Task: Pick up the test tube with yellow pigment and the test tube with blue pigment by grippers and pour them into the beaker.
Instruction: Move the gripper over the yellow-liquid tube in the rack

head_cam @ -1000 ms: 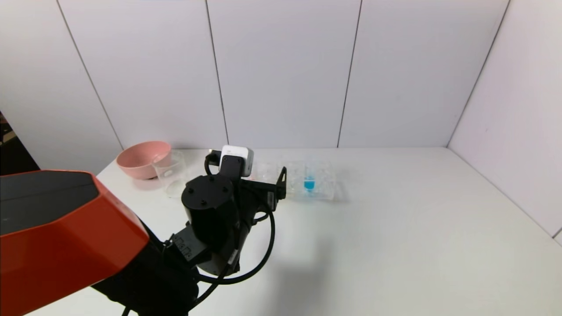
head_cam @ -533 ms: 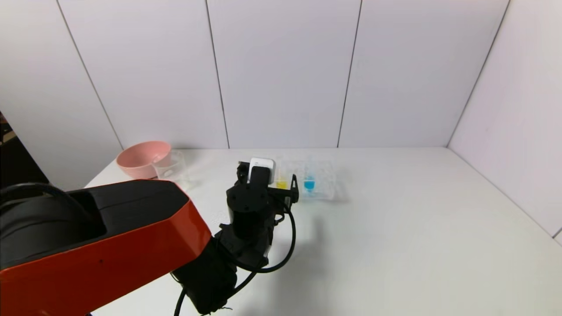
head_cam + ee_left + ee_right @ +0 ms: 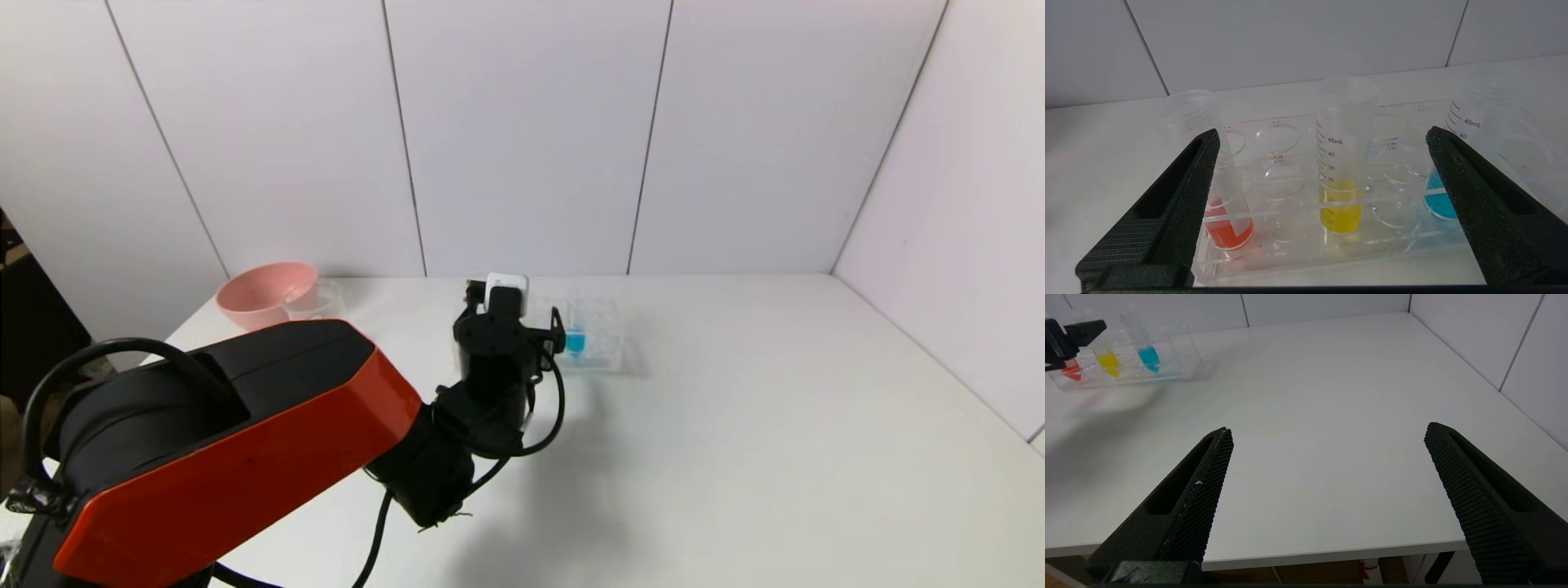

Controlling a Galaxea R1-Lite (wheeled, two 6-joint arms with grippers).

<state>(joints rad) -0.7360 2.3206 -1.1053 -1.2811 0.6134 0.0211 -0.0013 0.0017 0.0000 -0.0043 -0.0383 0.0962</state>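
While three test tubes stand upright in one clear rack [image 3: 1306, 249] on the white counter [image 3: 735, 425], each holds a different liquid in its tip: the test tube with red pigment [image 3: 1224, 220] at one end, the test tube with yellow pigment [image 3: 1342, 163] in the middle, and the test tube with blue pigment [image 3: 1439, 200] at the other end. Several other wells of the rack sit vacant. At the far left of the counter, one pink bowl [image 3: 265, 294] and one clear beaker [image 3: 318, 300] stand just beside each other. Two hands are in view: the left hand [image 3: 1323, 139] is spread wide, level with the rack, its fingers flanking the yellow tube without touching it; the right hand [image 3: 1327, 435] hangs open over the counter's near edge, well apart from the rack.
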